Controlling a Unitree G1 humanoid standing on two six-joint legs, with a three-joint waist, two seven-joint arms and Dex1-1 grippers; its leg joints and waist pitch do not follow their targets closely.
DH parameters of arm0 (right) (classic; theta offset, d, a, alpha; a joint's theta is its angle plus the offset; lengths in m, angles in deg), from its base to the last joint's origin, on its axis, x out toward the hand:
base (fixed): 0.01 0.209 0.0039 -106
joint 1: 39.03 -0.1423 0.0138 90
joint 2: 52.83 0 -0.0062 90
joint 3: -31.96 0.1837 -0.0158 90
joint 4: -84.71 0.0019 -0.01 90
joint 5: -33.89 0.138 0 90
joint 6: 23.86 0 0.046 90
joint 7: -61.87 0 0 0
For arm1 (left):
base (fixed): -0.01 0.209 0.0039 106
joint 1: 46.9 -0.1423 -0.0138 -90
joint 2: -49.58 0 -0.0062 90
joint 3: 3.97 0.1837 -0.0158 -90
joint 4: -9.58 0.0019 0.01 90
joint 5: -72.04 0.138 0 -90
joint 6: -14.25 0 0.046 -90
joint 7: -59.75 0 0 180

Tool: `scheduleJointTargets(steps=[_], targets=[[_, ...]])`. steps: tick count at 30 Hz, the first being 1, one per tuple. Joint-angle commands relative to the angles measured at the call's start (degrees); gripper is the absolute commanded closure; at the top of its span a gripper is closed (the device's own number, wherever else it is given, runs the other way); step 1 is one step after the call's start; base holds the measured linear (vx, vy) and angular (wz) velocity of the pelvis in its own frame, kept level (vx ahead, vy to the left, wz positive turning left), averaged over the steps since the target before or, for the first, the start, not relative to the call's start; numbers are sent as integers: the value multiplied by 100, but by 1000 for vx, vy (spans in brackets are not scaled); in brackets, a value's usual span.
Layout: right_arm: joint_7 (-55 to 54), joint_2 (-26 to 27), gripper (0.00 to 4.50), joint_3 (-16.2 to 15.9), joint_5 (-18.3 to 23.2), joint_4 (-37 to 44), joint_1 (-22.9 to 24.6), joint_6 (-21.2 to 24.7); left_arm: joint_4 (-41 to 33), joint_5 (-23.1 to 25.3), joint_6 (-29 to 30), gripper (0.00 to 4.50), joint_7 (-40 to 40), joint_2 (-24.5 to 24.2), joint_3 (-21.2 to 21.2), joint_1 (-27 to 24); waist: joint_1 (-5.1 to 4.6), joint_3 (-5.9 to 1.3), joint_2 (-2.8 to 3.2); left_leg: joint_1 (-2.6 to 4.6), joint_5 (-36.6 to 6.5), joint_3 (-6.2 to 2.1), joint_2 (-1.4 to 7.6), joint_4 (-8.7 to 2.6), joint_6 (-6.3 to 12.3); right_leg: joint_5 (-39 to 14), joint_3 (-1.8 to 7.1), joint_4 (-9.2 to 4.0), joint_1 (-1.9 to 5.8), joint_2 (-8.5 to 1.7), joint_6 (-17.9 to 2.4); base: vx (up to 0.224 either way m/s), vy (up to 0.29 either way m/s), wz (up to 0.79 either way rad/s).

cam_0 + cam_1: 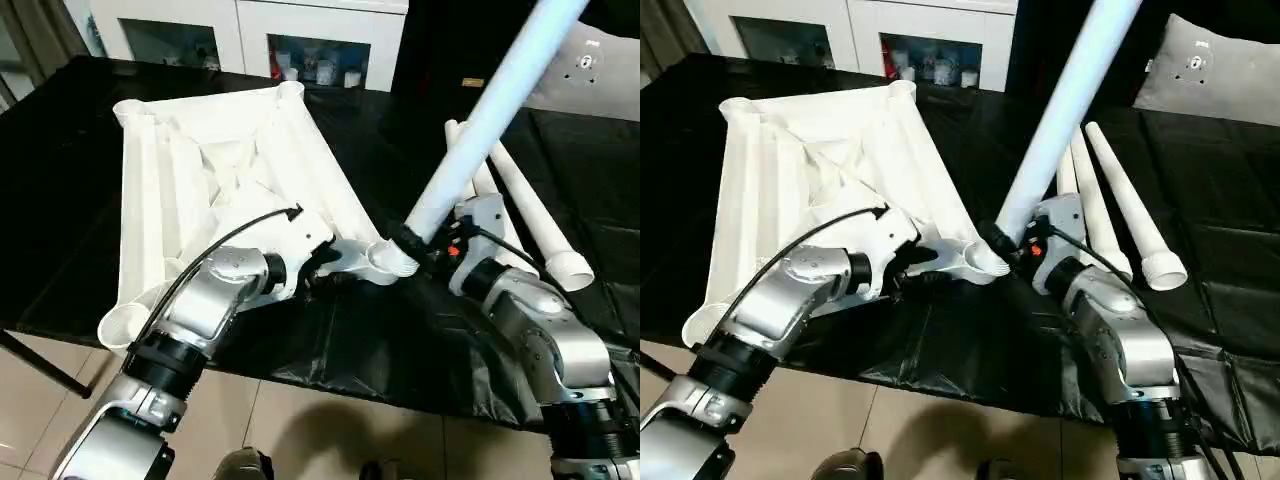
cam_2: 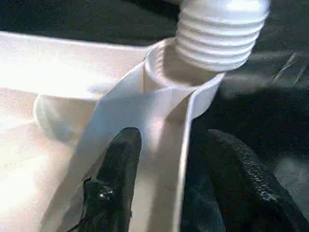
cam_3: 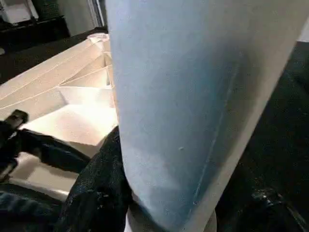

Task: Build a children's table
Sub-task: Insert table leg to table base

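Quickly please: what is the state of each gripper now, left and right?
Left gripper: closed on the rim of the table top, beside the corner socket.
Right gripper: closed on the leg.

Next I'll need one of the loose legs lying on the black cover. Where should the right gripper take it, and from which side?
Probably the outermost loose leg, the most exposed. Grip from above across its thick lower part just behind the wide collared end: that end lies nearest the right gripper, and the tube is round, so the fingers can straddle it. Its outer side faces bare black cover; other legs crowd the inner side.

Bright overhead light, blown-out white plastic.
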Motion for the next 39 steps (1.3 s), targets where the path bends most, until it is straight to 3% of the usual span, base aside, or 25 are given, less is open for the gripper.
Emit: scheduleJointTargets(steps=[1,14,24,27,31,39], targets=[[27,-18,261,4,-19,219,34,55,48,99,-69,254,-9,-43,68,65,-6,-521,32,82,-594,-72,229,-373,220,-140,296,-391,365,-373,-1335,0,0,0],[36,-24,261,-73,-19,195,-1,114,254,393,-235,375,283,-166,289,112,-16,-478,31,87,-787,-73,232,-398,183,-472,295,-437,348,-379,-1286,0,0,0],[371,-203,261,-400,-70,78,-288,410,418,528,-547,448,729,-321,543,247,-37,-480,17,82,-713,-77,235,-402,192,-456,300,-429,346,-387,-1267,0,0,0],[579,-298,261,-584,-170,-65,-392,472,454,592,-820,448,1045,-396,649,265,-31,-483,5,82,-608,-69,235,-394,245,-232,299,-412,347,-385,-1333,0,0,0],[753,-380,261,-744,-242,-230,-507,539,452,548,-1628,450,1755,-578,879,210,-9,-485,23,101,-577,-64,241,-394,281,-184,303,-407,336,-398,-1364,0,0,0],[1017,-597,261,-1014,-326,-316,-459,839,779,619,-2063,450,1844,-623,818,419,0,-440,22,132,-982,-62,259,-439,90,-675,312,-453,314,-405,-1291,0,0,0]])
